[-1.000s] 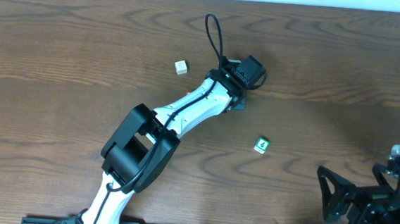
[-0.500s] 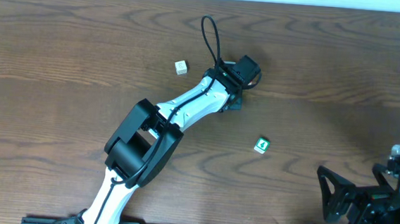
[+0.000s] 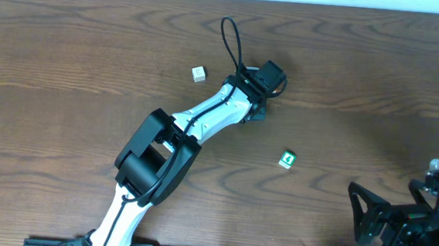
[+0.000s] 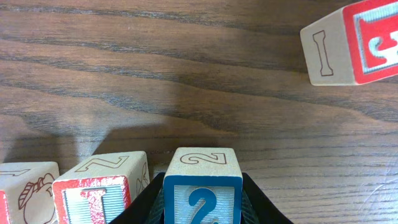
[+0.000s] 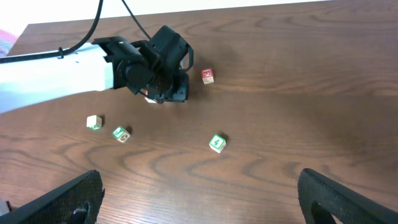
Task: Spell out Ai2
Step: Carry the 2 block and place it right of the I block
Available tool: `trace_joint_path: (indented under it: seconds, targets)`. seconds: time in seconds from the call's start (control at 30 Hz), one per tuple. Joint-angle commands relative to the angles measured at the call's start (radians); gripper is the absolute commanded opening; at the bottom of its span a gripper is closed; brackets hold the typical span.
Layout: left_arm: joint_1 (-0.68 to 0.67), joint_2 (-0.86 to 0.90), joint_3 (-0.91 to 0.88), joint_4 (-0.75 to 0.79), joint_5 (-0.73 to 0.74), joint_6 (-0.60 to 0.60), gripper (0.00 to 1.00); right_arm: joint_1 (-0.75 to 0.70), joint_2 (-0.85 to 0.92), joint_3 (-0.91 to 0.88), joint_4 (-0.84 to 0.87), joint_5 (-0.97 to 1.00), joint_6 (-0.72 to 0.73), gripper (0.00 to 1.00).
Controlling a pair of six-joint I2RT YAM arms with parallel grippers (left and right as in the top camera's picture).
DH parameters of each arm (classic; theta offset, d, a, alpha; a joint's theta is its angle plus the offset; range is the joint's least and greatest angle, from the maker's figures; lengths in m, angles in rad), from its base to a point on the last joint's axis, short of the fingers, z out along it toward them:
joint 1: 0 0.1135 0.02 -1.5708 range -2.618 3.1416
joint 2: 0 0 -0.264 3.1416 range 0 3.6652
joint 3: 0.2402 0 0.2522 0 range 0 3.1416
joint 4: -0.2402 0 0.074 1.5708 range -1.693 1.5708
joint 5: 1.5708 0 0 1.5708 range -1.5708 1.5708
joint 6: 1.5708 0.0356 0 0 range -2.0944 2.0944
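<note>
My left gripper (image 3: 265, 81) is shut on a wooden block with a blue 2 (image 4: 202, 177), low over the table. In the left wrist view the gripper (image 4: 202, 208) holds the 2 block just right of a red I block (image 4: 99, 186), with a narrow gap between them. Another block with a fruit drawing (image 4: 25, 190) stands left of the I block. The overhead view hides these three under the left gripper. My right gripper (image 3: 379, 219) is open and empty at the near right edge; its fingers frame the right wrist view (image 5: 199, 199).
A red-faced block (image 4: 351, 43) lies further out, seen also in the right wrist view (image 5: 208, 76). A green block (image 3: 287, 159) lies mid-table. A pale block (image 3: 199, 73) lies left of the left gripper. Several small blocks (image 5: 94, 122) (image 5: 120, 134) show in the right wrist view.
My left gripper has moved slightly down with the 2 block in it, then stopped. The right arm has not moved.
</note>
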Motion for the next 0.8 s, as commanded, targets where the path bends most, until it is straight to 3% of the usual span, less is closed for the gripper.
trace_joint_path:
  seconds: [0.0,0.2,0.3,0.77]
  targets:
    - [0.002,0.021,-0.001,0.004,-0.001,-0.002,0.34,-0.003,0.005,0.008,-0.005,0.003,0.004,0.99]
    - [0.002,0.021,-0.001,0.005,-0.004,-0.002,0.34,-0.003,0.005,0.008,-0.005,0.003,0.004,0.99]
    - [0.002,0.021,-0.001,0.006,-0.004,0.005,0.4,-0.003,0.005,0.008,-0.005,0.003,0.004,0.99]
    - [0.003,0.021,0.001,0.047,-0.071,0.053,0.42,-0.003,0.005,0.008,-0.005,0.003,0.004,0.99]
